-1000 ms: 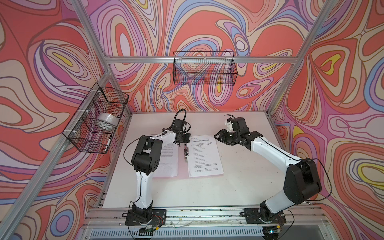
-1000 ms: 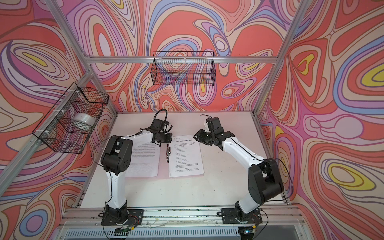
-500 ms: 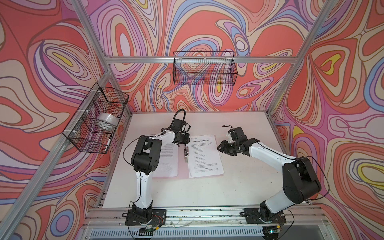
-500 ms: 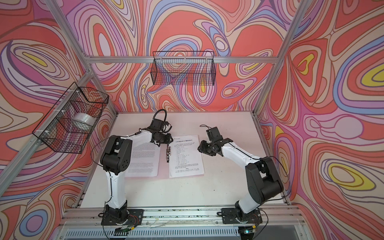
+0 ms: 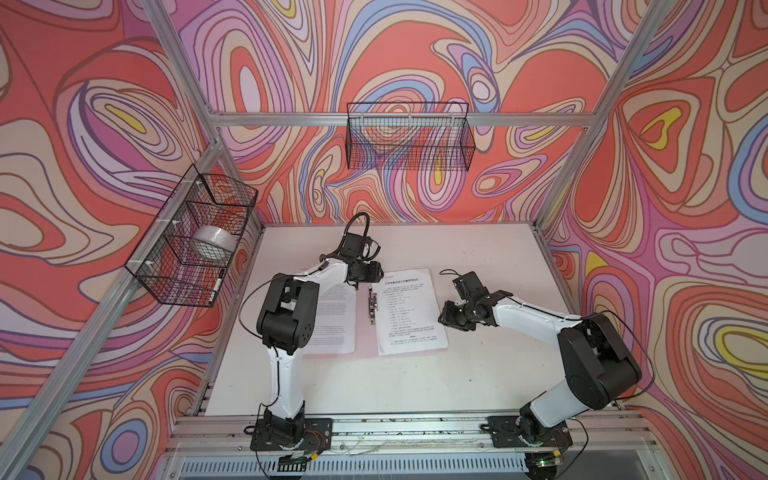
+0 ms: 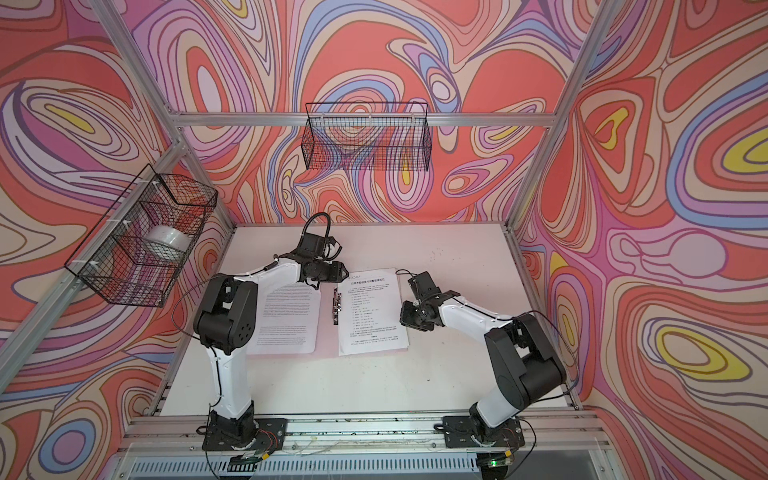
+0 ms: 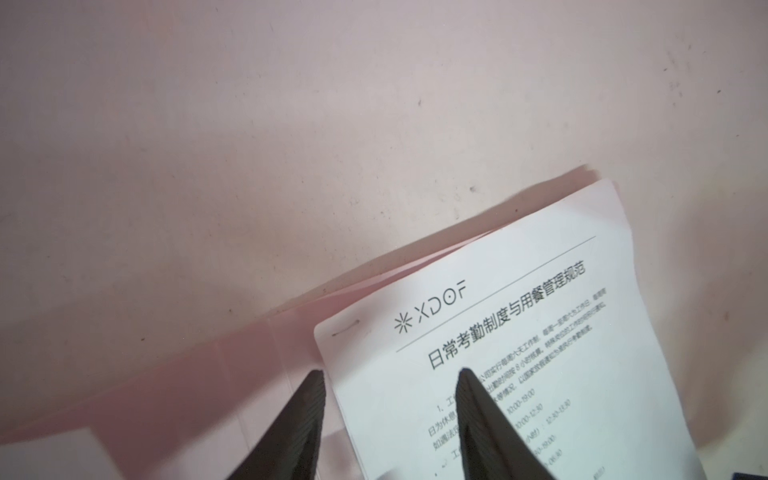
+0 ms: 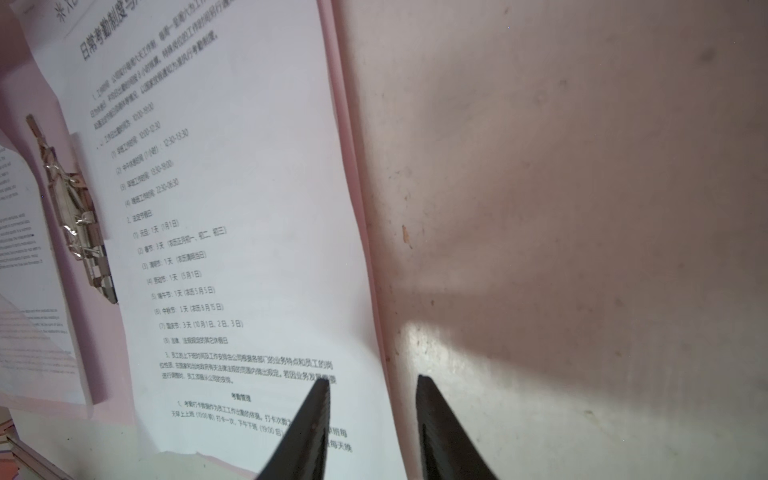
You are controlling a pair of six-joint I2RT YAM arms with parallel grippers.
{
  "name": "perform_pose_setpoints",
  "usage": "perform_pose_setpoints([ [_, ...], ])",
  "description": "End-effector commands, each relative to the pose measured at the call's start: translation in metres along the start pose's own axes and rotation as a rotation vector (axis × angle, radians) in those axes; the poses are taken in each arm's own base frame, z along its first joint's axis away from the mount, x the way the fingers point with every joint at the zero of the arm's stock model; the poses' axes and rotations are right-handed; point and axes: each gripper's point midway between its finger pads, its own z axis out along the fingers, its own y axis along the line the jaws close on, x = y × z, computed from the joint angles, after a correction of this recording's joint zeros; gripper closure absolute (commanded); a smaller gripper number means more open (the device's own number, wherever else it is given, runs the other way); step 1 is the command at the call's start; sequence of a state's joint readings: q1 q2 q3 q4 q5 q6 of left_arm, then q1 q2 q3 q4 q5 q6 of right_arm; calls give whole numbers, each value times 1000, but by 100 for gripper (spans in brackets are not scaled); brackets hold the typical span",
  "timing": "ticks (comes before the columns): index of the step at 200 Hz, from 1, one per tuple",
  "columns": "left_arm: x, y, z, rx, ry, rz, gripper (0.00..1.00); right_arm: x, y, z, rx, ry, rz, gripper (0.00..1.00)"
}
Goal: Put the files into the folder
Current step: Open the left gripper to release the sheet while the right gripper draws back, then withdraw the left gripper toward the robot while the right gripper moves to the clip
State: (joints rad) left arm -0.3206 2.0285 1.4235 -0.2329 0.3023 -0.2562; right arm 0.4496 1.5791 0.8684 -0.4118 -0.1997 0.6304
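1. We find the folder (image 5: pixel 366 343) pale pink and thin. It lies opened flat on the table (image 5: pixel 478 374), with both inner leaves facing up.
2. A small metal clip (image 5: pixel 372 305) lies along the inner spine, between the two sheets.
3. The heading sheet (image 5: pixel 409 316) is white and carries a logo, a ruled title and a numbered list. It lies flat on the right leaf, slightly skewed, just beside the clip. A narrow pink margin shows past its outer edge.
4. The paragraph sheet (image 5: pixel 332 320) is white with dense text. It lies flat on the left leaf and is partly hidden in both top views.
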Motion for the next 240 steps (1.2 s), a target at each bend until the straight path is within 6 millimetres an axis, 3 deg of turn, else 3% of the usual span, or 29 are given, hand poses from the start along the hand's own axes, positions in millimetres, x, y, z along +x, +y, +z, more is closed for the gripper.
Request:
perform_pose_setpoints([
  [1,-26,-9,-26,14,-89,6,48,7,2,7,9,6,-4,67],
  [40,-31,-14,-36,24,-110,12,48,13,11,12,8,18,-18,72],
  [111,-21,-11,-34,22,-101,2,49,18,17,9,38,14,-34,72],
  [132,-21,-10,-37,11,-115,-1,49,11,16,2,65,-12,-46,64],
  [154,-21,-10,-44,7,-132,-8,48,-9,19,-16,125,-65,-110,55],
  [176,-20,-11,-58,9,-166,-24,48,-37,40,-38,109,-145,-169,53],
  [202,-14,-8,-83,-20,-225,-86,49,-74,86,-55,16,-219,-247,57],
  [240,16,2,-115,-55,-283,-180,52,-109,149,-51,-154,-248,-342,63],
])
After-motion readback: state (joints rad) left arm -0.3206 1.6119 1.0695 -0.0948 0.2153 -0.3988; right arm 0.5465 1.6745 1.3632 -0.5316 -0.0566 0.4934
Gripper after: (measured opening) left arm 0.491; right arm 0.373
